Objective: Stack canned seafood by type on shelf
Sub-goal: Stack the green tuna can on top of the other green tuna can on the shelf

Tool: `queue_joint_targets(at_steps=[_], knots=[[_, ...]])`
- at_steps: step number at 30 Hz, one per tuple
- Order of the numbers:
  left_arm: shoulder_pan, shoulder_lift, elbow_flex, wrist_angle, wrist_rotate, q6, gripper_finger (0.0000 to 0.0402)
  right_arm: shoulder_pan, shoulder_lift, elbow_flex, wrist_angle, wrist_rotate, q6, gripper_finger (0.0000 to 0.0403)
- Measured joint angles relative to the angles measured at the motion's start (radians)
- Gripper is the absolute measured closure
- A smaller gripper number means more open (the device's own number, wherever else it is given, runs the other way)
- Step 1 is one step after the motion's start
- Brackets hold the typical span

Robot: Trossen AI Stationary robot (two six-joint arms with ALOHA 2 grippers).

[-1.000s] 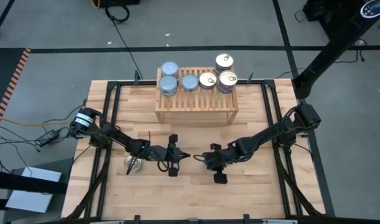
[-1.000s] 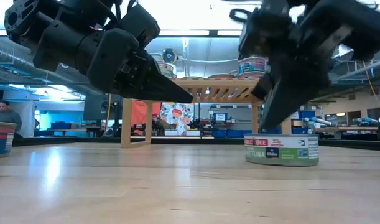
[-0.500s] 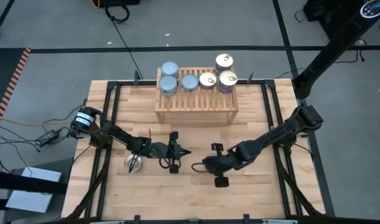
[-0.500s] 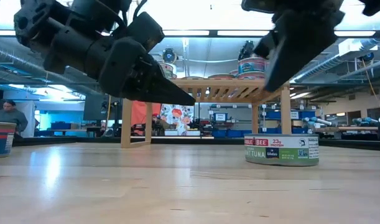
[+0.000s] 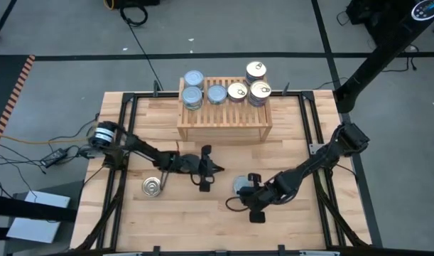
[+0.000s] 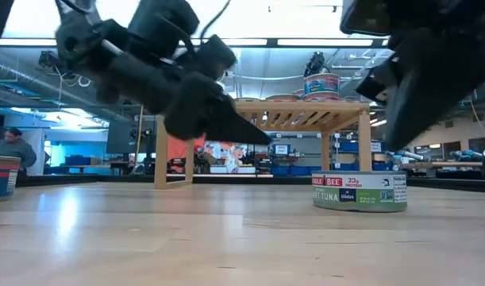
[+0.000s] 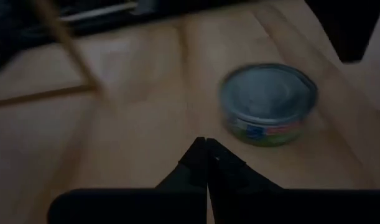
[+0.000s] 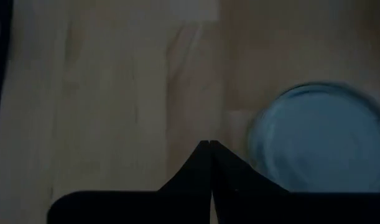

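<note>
**Both grippers closed, 2 tins loose on table**

I see my left gripper (image 5: 218,168) and right gripper (image 5: 232,205) pinched closed, empty, flanking a silvery-blue-lidded round tuna tin (image 5: 241,185). A golden pull-tab tin (image 5: 153,187) sits apart. 6 tins top the slatted wooden shelf (image 5: 224,119).

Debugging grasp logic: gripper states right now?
Left gripper: shut, holding nothing, tin ahead of it.
Right gripper: shut, holding nothing.

You have six tins (image 5: 227,90) on the shelf (image 5: 224,117) at the table's (image 5: 302,220) far edge — two loose tins, one (image 5: 153,187) left, one (image 5: 242,185) centre, lie nearer.
</note>
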Motion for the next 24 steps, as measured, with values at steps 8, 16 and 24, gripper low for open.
queue_joint_targets(at_steps=[8, 16, 24], knots=[[0.007, 0.203, 0.18, -0.005, 0.042, 0.043, 0.0401, 0.061, 0.014, -0.011, -0.092, 0.015, 0.013, 0.0394], [0.032, 0.232, 0.245, -0.003, 0.006, 0.042, 0.0401, 0.072, 0.014, -0.137, 0.041, 0.034, 0.027, 0.0394], [0.033, 0.315, 0.32, -0.019, 0.048, 0.085, 0.0401, 0.016, 0.014, -0.166, 0.074, 0.148, -0.001, 0.0394]])
